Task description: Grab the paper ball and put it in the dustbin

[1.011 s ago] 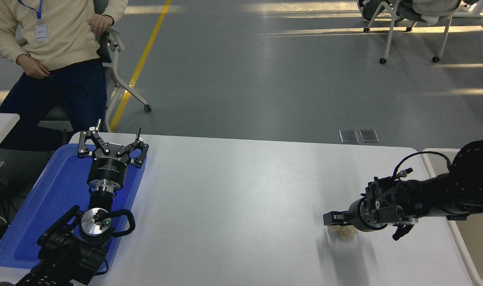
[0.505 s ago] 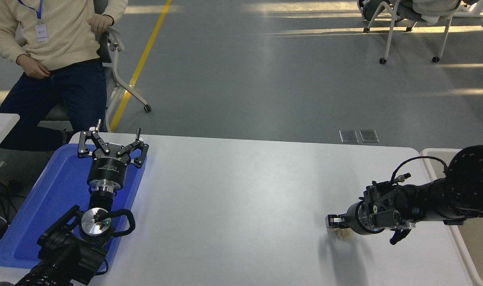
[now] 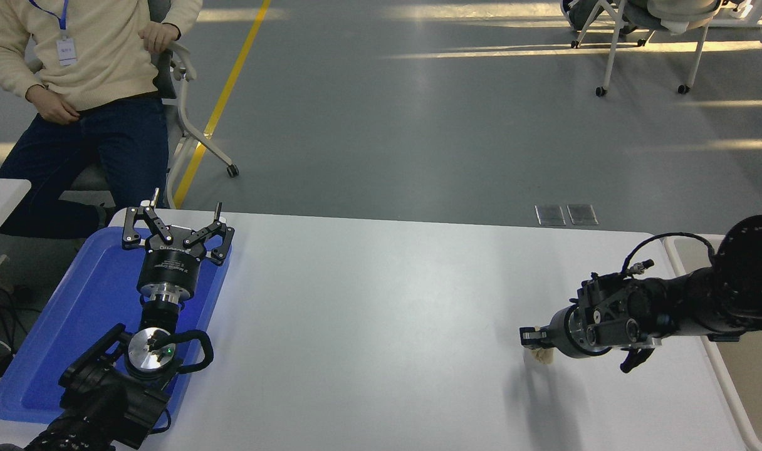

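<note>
The paper ball (image 3: 543, 355), a small crumpled beige wad, hangs just under the fingertips of my right gripper (image 3: 531, 339), which is shut on it. It sits slightly above the white table, with its shadow on the tabletop below. The gripper head hides much of the ball. My right arm reaches in from the right edge and points left. The dustbin (image 3: 756, 388), cream with a thick rim, stands off the table's right end, behind and under that arm. My left gripper (image 3: 182, 212) stays parked, open, over the blue tray.
A flat blue tray (image 3: 55, 338) lies at the table's left end under the left arm. A person in a cream sweater (image 3: 86, 56) sits on a chair beyond the far left corner. Wheeled chairs stand far back on the right.
My right gripper has drawn a little to the right and upward with the paper ball under its fingertips. The left arm has not moved.
</note>
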You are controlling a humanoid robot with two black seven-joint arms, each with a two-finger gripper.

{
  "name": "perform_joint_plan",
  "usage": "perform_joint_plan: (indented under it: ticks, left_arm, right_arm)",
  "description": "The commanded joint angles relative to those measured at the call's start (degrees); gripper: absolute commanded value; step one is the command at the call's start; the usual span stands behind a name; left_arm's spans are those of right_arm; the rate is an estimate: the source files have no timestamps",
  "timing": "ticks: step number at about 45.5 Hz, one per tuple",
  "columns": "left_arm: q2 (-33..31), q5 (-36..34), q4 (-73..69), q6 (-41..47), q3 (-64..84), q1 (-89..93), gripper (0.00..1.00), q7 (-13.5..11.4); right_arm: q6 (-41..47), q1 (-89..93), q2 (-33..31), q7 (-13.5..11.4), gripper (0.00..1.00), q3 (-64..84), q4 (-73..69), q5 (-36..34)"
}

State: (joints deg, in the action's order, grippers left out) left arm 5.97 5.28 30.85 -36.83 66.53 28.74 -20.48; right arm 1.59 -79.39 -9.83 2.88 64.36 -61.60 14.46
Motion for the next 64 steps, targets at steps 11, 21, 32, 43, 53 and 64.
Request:
perform_joint_plan:
  ticks: [11, 21, 32, 43, 53, 64]
  left_arm:
    - [0.01, -0.09, 0.0, 0.0, 0.0, 0.0, 1.0, 0.09]
    - [0.01, 0.0, 0.0, 0.0, 0.0, 0.0, 1.0, 0.0]
    - [0.01, -0.09, 0.0, 0.0, 0.0, 0.0, 1.0, 0.09]
    - [0.01, -0.09, 0.0, 0.0, 0.0, 0.0, 1.0, 0.0]
    - [0.01, 0.0, 0.0, 0.0, 0.0, 0.0, 1.0, 0.0]
    - [0.01, 0.0, 0.0, 0.0, 0.0, 0.0, 1.0, 0.0]
  right_arm:
    - [0.34, -21.23, -2.22, 0.2, 0.13, 6.65, -15.21, -0.22]
    - [2.27, -31.25, -2.13, 0.2, 0.13, 8.85, -20.66, -0.75]
    - [4.47, -38.64, -1.95, 0.29, 0.13, 10.26, -23.92, -0.75]
    - [7.46, -43.74, -2.13, 0.29, 0.14, 10.52, -25.85, -0.84]
    - [7.81, -46.56, -2.22, 0.38, 0.14, 10.44, -28.93, -1.19]
    - [10.09, -48.49, -2.22, 0.38, 0.15, 10.44, -29.89, -1.19]
